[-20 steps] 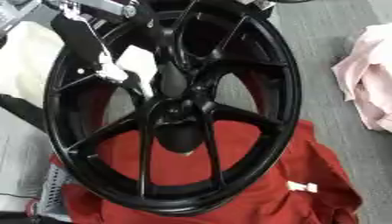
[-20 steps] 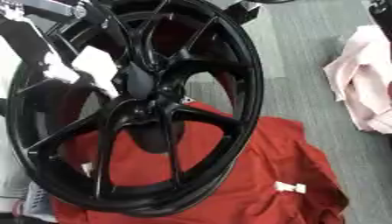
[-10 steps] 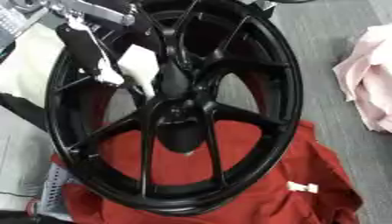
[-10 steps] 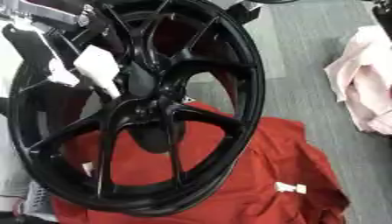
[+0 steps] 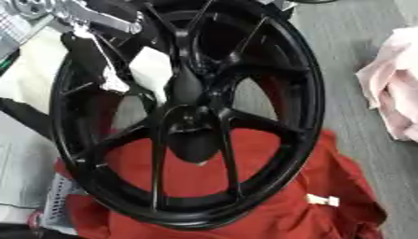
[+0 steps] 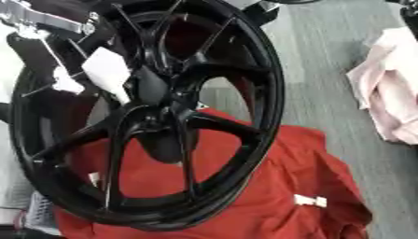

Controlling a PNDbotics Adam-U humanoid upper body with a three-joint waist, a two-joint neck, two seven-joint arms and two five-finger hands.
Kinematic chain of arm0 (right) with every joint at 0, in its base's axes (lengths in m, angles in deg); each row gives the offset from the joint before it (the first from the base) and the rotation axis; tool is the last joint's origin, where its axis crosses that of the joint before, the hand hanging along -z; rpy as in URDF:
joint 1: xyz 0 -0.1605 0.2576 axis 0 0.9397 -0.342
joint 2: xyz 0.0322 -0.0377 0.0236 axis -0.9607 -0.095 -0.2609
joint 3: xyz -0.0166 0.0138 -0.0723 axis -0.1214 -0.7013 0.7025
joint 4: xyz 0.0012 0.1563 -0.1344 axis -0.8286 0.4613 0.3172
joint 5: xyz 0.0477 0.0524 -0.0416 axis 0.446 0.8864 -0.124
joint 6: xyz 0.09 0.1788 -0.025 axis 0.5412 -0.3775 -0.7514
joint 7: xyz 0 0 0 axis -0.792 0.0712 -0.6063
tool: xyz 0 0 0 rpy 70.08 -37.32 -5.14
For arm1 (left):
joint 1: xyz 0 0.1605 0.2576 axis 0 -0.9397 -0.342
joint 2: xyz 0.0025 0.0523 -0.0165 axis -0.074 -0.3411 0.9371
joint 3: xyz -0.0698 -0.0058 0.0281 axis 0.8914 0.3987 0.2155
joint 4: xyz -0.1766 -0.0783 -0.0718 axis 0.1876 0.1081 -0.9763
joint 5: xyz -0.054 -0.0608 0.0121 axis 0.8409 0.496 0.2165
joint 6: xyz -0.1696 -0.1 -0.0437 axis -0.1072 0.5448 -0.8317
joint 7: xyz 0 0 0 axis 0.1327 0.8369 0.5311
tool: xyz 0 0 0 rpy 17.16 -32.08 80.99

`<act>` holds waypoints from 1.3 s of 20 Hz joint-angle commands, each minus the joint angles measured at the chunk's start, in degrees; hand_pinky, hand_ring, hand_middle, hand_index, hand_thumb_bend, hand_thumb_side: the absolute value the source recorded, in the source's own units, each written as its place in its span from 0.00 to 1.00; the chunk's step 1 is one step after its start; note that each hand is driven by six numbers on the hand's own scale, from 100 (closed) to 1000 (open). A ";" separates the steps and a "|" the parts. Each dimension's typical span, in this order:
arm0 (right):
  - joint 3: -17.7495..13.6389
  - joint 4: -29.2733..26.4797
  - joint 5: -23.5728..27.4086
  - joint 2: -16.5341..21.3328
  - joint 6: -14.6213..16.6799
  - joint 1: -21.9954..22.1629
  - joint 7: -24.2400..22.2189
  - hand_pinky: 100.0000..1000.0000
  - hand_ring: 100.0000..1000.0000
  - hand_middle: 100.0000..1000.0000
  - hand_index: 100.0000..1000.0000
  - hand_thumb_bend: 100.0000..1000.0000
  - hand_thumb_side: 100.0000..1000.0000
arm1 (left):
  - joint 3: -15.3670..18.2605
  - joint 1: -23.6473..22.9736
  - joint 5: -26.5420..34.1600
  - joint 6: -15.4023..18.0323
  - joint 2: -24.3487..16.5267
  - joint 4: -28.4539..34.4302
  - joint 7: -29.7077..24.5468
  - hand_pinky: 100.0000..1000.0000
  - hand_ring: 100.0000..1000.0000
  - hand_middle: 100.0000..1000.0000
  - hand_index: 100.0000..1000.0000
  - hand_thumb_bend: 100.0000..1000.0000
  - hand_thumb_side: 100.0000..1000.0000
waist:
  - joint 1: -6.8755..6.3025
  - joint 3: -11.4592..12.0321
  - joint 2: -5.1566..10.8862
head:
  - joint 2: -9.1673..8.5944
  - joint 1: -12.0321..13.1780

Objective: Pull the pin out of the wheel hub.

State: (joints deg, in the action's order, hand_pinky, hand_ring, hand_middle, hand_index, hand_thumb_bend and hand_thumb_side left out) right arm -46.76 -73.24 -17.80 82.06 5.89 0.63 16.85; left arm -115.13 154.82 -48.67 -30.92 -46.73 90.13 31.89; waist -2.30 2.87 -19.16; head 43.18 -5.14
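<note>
A large black spoked wheel [image 5: 277, 70] stands tilted on a red cloth. Its hub [image 5: 186, 88] sits at the centre where the spokes meet. I cannot make out a pin in the hub. My left arm comes in from the upper left, silver and black, and my left hand [image 5: 91, 55] is at the wheel's upper left, partly behind the spokes. A white flat piece [image 5: 152, 69] shows between the spokes right beside the hub, and a smaller white bit [image 5: 114, 85] lies below the hand. My right hand does not show.
The red cloth [image 5: 326, 186] with a small white tag [image 5: 323, 200] spreads under and to the right of the wheel. A pink cloth [image 6: 392, 98] lies on the grey floor at the right edge. White material [image 5: 29, 79] lies at the left.
My left arm has come down slightly toward the wheel's upper left. The wheel and the cloths stay where they were.
</note>
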 commanded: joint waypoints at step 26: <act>-0.74 -1.07 0.56 0.06 0.46 0.05 0.86 0.74 0.65 0.57 0.64 0.00 0.57 | 2.77 1.57 4.45 -2.66 -1.81 6.17 0.00 0.67 0.44 0.25 0.38 0.00 0.13 | 0.24 0.05 1.12 | -0.98 -0.41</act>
State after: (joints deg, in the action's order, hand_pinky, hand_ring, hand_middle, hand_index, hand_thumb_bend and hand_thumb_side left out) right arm -46.94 -73.24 -17.32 81.11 6.23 1.03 17.49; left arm -113.73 154.97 -44.96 -33.20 -47.01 95.31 31.83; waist -2.31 2.90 -19.16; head 42.67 -5.66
